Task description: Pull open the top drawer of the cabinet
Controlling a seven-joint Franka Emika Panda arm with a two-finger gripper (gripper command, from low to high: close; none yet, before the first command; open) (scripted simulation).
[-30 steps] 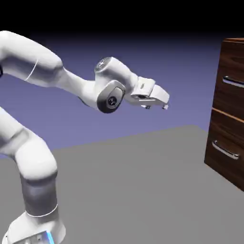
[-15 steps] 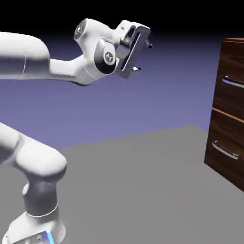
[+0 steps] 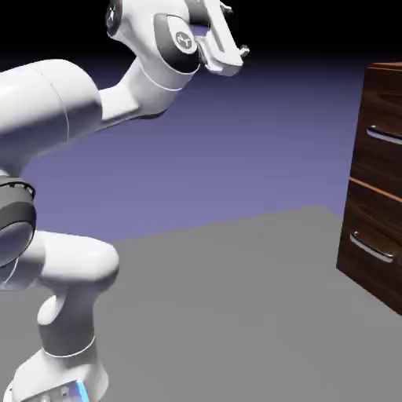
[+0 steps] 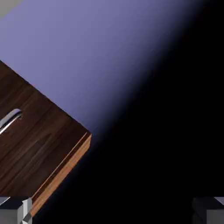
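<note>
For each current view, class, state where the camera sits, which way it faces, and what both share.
Exterior: stands off beside the robot, facing across the table toward the cabinet; shows the white arm and, near the top, its hand.
Hand: rides on the hand, looking along its open fingers, tilted; only fingertips show.
Shared: cabinet, a silver bar handle, blue-violet backdrop.

No readable text, label or number shows (at least none I see).

Bright light whitens the arm (image 3: pixel 55 102), with soft grey shading on its undersides. Both backdrops fade from blue-violet to black, and small glints mark the silver handles (image 3: pixel 371 246).
</note>
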